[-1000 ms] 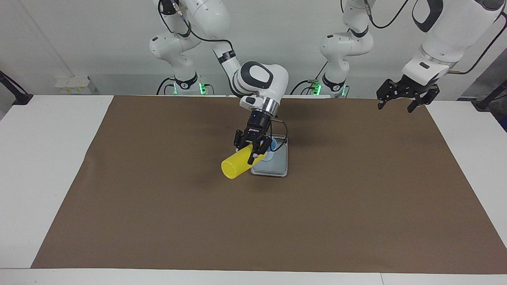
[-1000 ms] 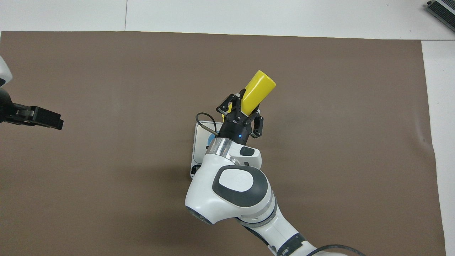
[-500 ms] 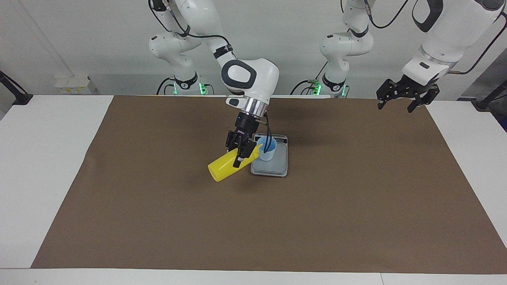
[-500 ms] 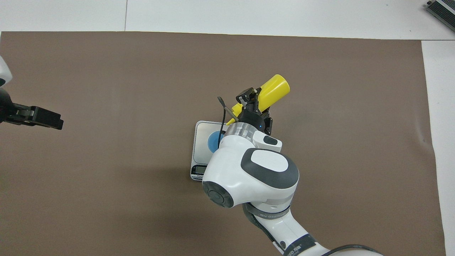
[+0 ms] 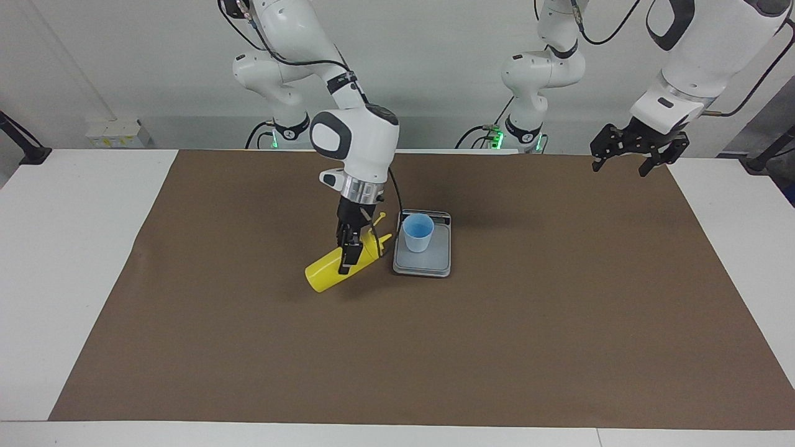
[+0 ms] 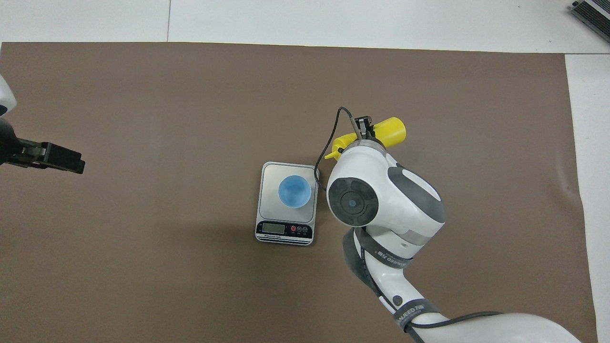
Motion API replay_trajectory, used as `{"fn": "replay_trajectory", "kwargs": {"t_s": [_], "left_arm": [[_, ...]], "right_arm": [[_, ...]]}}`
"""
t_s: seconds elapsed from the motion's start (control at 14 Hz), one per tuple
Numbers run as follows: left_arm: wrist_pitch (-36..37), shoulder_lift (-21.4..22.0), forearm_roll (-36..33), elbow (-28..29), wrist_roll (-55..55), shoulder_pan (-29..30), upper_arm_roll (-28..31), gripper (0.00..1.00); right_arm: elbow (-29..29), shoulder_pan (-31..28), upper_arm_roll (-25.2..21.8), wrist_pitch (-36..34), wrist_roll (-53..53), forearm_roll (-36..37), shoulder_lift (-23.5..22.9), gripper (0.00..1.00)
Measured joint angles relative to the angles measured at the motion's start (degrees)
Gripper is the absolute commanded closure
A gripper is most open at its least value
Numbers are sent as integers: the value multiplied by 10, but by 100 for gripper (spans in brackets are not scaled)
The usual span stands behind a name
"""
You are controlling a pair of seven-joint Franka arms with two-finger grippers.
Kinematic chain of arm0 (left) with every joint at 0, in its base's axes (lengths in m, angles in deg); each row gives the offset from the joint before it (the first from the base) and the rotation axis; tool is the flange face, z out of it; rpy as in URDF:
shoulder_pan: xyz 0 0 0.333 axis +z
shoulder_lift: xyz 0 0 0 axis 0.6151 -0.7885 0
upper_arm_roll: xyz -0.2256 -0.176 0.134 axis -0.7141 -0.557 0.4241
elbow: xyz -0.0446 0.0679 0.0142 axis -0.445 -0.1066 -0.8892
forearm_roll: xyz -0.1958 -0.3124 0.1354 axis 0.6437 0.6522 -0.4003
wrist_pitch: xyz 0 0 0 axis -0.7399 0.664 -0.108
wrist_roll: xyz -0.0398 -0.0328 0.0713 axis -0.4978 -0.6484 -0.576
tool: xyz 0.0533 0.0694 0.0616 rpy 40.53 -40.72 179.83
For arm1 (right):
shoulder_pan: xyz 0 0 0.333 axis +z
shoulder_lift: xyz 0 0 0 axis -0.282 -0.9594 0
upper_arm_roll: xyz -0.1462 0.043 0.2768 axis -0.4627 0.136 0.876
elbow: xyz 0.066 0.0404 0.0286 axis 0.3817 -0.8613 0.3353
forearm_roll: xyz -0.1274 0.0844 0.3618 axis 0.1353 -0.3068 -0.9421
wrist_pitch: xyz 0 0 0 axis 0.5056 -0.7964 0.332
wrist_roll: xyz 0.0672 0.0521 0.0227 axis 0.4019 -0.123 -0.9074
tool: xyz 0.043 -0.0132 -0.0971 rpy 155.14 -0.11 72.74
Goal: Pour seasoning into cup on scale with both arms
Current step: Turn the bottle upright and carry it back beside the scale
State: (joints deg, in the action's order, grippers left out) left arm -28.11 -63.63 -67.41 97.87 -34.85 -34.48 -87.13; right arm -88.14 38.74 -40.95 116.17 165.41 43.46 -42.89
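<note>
Bright, even light from above, no harsh glare anywhere. Soft, blurred shadows on the brown mat (image 5: 248, 347): one faint patch beneath the yellow bottle (image 5: 329, 271), another just beside the scale (image 5: 422, 264), toward the left arm's end. Mild sheen on the right arm (image 6: 381, 195) shell, white counter (image 5: 68, 248) close to washed out. Sharp focus across both views, edges straight, no smear. Green glow at the arm bases.
</note>
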Motion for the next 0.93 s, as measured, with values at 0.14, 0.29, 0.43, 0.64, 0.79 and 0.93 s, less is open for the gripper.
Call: {"fn": "replay_trajectory", "kwargs": {"t_s": [0.14,0.29,0.43,0.64,0.79,0.93], "left_arm": [[0,0,0,0,0,0,0,0],[0,0,0,0,0,0,0,0],[0,0,0,0,0,0,0,0],[0,0,0,0,0,0,0,0],[0,0,0,0,0,0,0,0],[0,0,0,0,0,0,0,0]], "right_arm": [[0,-20,0,1,-65,-78,-3,100],[-2,-41,-1,0,-132,-154,-6,100],[-3,-65,-1,-13,-205,-228,-7,100],[-3,-102,-1,-54,-304,-325,-7,100],[-2,-132,-2,-92,-377,-379,-7,100],[-2,-167,-2,-129,-450,-428,-6,100]]}}
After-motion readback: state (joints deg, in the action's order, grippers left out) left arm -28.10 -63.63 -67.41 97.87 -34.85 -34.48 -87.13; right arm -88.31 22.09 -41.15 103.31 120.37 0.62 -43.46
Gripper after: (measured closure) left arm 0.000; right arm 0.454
